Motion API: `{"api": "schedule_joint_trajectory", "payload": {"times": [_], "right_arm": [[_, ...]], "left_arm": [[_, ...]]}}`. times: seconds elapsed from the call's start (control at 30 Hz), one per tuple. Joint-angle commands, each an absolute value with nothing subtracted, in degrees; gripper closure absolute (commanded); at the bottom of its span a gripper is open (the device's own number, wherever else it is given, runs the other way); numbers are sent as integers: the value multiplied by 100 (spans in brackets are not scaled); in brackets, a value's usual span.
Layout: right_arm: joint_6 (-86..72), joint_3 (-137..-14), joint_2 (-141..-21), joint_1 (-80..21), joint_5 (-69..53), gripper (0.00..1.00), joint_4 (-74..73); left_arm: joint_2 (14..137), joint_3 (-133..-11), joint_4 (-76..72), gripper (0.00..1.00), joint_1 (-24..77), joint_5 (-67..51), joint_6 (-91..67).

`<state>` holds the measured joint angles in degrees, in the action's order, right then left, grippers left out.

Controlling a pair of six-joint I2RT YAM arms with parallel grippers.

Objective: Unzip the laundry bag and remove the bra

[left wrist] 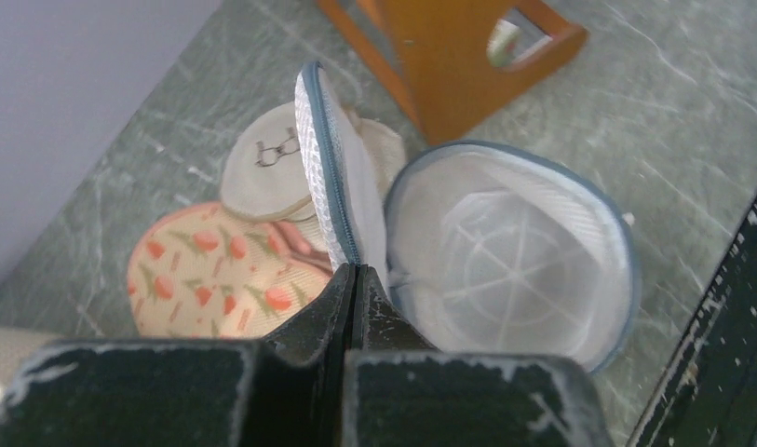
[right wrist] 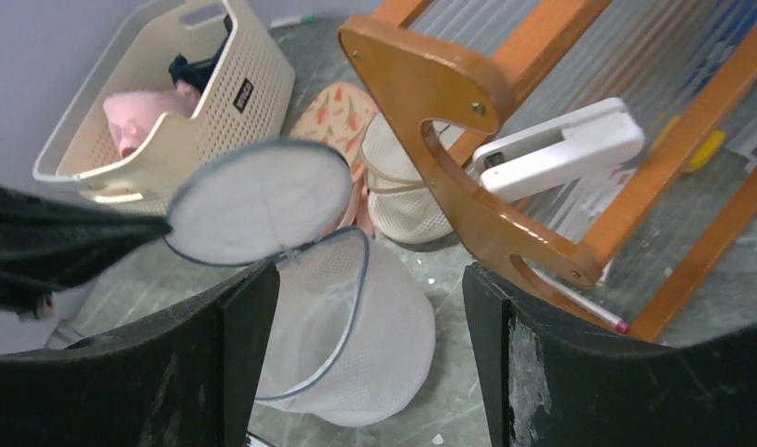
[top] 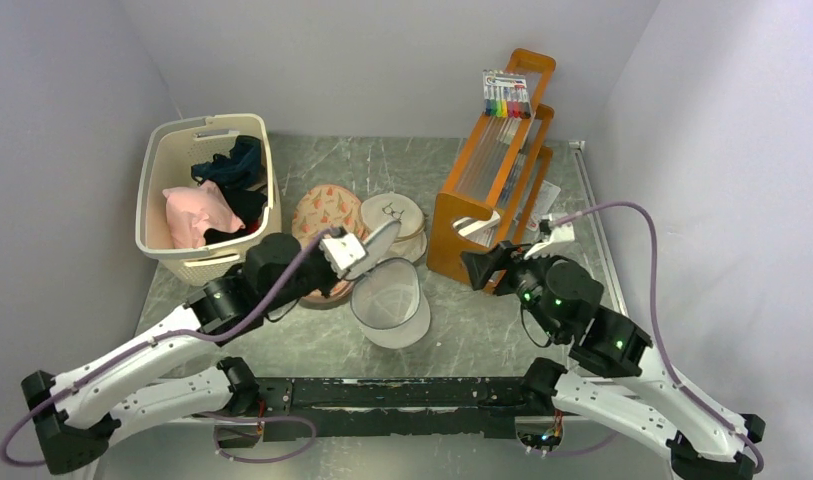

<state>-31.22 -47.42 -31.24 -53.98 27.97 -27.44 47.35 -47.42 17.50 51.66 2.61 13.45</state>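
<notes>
Two arms in shot, doing very different things. The left gripper [left wrist: 353, 284] has its fingers pressed flat together on the edge of the laundry bag's [top: 392, 305] round lid flap [left wrist: 330, 177], right at the grey-lavender zipper rim. So the flap stands up on edge, lifted off the bag's body.

The bag itself sits about mid-table on the grey marbled table [top: 502, 335], just ahead of the arm bases, with its mouth wide open. From the left wrist view you look straight into it – white mesh and a ribbed frame at the bottom.

The right gripper [top: 479, 266] has its jaws spread wide with nothing between them. It hangs off to the right of the bag, not touching it, just beside the foot of the orange wooden rack [top: 487, 195].

Behind the white bag are the peach patterned bag [top: 325, 213], partly hidden by the left arm, and the beige glasses-print bag [top: 395, 212], right next to each other.

At far left there's a cream laundry basket [top: 162, 225] holding a pink garment [top: 194, 215] and some dark clothes [top: 237, 165]. A pack of markers [top: 506, 94] stands at the top of the rack, and a white clip-looking thing [right wrist: 556, 149] sits against its side.
</notes>
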Motion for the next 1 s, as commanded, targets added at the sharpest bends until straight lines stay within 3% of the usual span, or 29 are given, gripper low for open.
{"api": "schedule_joint_trajectory", "payload": {"times": [0.0, 0.23, 0.43, 0.77, 0.83, 0.97], "right_arm": [[-3099, -4926, -2855, -5400, 3327, 27, -3158], [-2896, -4957, -2655, -5402, 3471, 26, -3127], [-2887, -5084, -2621, -5410, 3508, 26, -3229], [-2936, -4989, -2371, -5414, 3369, 26, -3332], [-2923, -5045, -2451, -5410, 3417, 26, -3405], [-2891, -5050, -2513, -5406, 3385, 26, -3322]], "left_arm": [[5168, -5011, 1968, 93, 6014, 652, 2047], [6332, -5217, 2408, 93, 7771, 2175, 2101], [7080, -5303, 2853, 93, 8147, 1497, 1725], [7511, -4835, 1598, 92, 8102, 1099, 1139], [7692, -5048, 1823, 82, 8061, 1089, 920], [7751, -5339, 2351, 53, 7839, 988, 704]]}}
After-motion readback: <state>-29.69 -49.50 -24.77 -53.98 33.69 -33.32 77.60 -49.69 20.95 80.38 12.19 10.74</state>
